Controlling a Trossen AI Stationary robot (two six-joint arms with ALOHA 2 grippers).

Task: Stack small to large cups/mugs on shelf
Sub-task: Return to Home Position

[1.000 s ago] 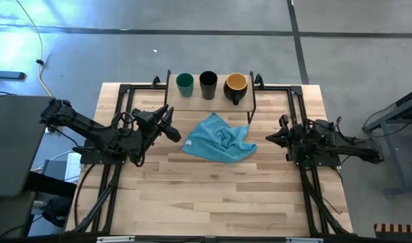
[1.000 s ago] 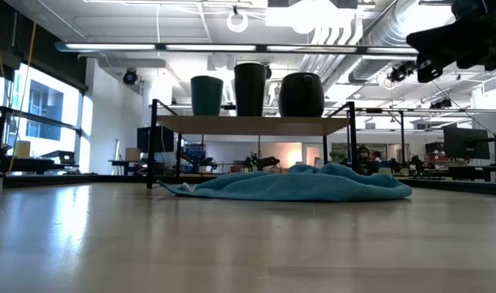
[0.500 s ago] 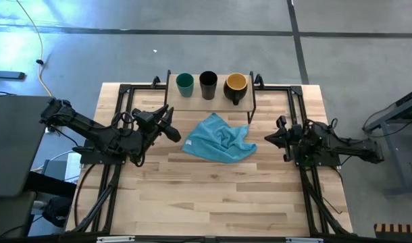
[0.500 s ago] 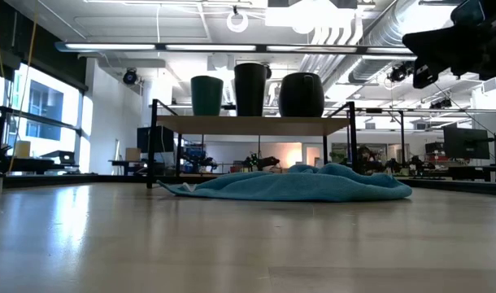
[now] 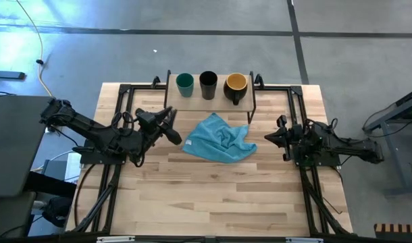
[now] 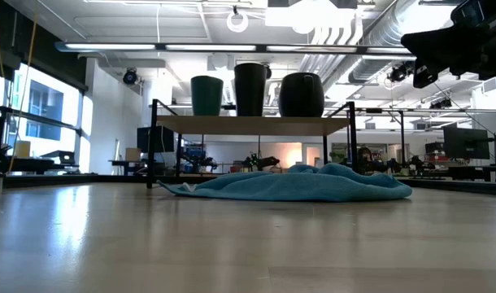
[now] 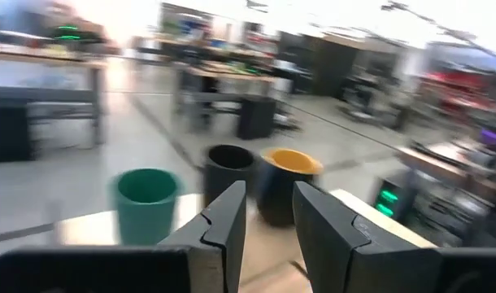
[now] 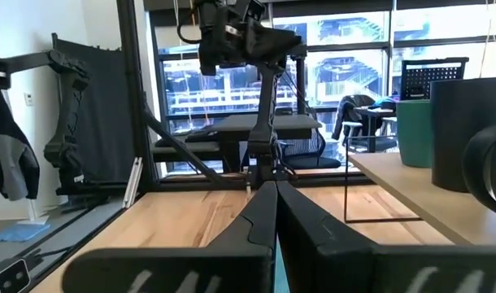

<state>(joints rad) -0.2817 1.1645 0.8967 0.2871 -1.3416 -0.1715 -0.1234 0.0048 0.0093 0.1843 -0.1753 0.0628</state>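
Cups [image 5: 208,84] lined on shelf [image 5: 196,102], none held.
Your left gripper [image 5: 175,137], slightly parted, empty, sits near it; careless swing could topple them. Right gripper [image 5: 266,139] closed, empty.

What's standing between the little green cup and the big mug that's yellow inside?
A tall black cup stands between the small teal cup and the dark yellow-lined mug, clear in the high view.

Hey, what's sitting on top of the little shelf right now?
Three in a row on the shelf: a teal cup, a black cup, a dark mug with yellow inside. The black cup's inside is too dark to check.
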